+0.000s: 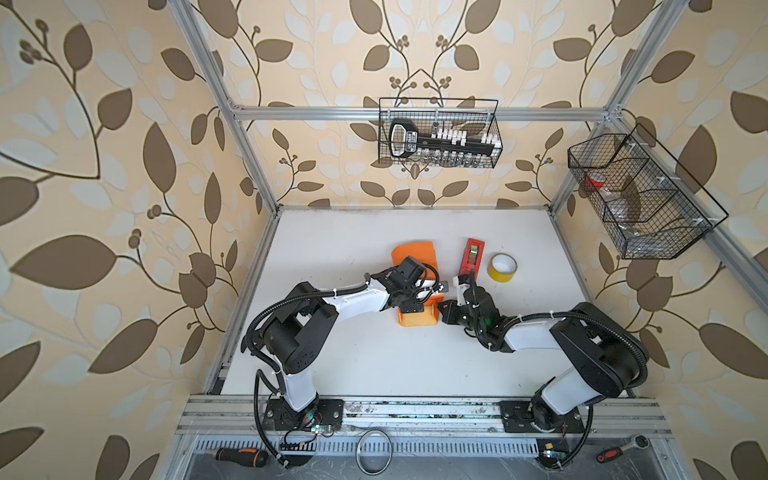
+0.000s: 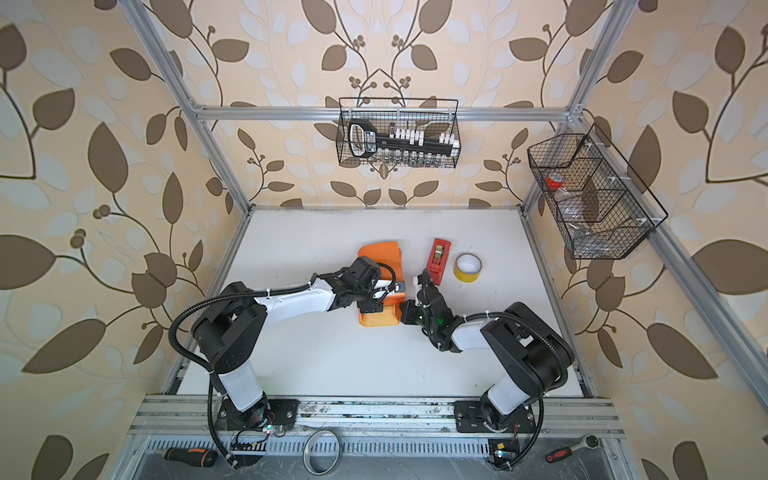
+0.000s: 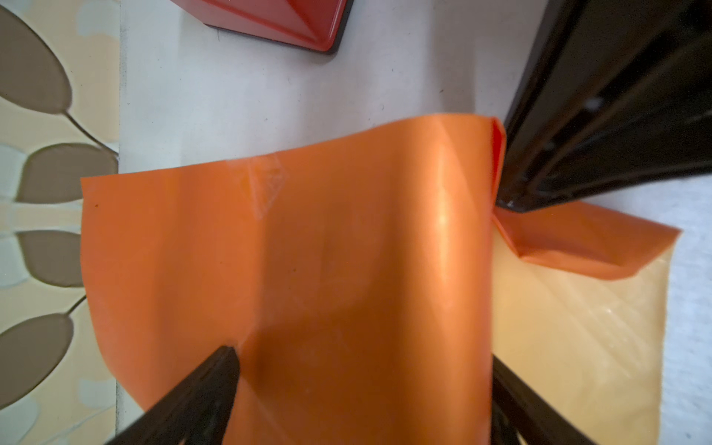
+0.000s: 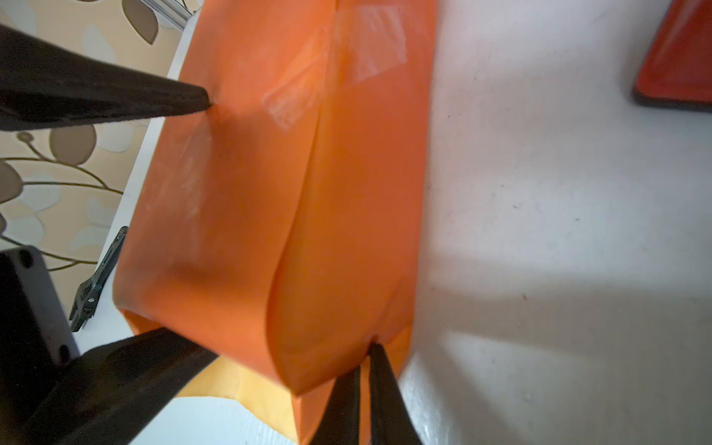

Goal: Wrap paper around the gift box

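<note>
The paper [image 1: 417, 320] is folded orange side out around the gift box, which is hidden beneath it, mid-table in both top views [image 2: 380, 319]. A loose flap curls up at the far end [image 1: 415, 252]. Its yellow-tan inner side [image 3: 578, 327] shows at the near end. My left gripper [image 3: 362, 358] is open, reaching down from above, and its fingers [image 4: 185, 101] are spread wide and press on the paper's top. My right gripper [image 4: 366, 354] sits at the parcel's right side [image 1: 440, 309], shut on a thin fold of the paper. Clear tape [image 4: 370, 46] sticks on the seam.
A red tape dispenser [image 1: 471, 257] and a yellow tape roll [image 1: 502, 267] lie just right of the parcel, close behind my right gripper. Wire baskets hang on the back wall [image 1: 440, 133] and on the right frame [image 1: 640, 195]. The white table [image 1: 374, 365] stretches forward to the arm bases.
</note>
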{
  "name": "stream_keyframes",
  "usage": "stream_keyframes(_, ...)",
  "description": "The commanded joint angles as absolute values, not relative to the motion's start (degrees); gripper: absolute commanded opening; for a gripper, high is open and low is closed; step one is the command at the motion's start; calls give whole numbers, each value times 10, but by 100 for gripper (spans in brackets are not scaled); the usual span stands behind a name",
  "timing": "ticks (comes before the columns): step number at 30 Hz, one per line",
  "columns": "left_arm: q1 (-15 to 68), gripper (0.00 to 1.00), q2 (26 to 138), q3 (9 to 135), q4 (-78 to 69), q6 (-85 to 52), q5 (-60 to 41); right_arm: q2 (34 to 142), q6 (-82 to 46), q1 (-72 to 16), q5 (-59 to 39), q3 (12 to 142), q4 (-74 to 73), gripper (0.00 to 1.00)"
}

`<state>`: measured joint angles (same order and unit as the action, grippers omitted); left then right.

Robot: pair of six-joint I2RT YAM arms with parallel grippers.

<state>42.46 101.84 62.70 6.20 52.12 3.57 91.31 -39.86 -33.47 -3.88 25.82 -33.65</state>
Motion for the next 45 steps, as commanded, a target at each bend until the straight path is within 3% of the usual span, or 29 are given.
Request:
stream_keyframes(1,433,93,1032,621,102,546,30,904,-410,-335,-34,247,-335,14)
stream_keyframes(14,433,93,1034,623,102,546,30,899,-438,-342,-79,212,-386,13)
stream_keyframes(30,434,93,1033,624,103,549,31,978,-468,-328,-81,258,-428,12)
stream_keyframes(45,435,93,1035,623,103,549,30,976,-505,-328,-61,246,-467,13)
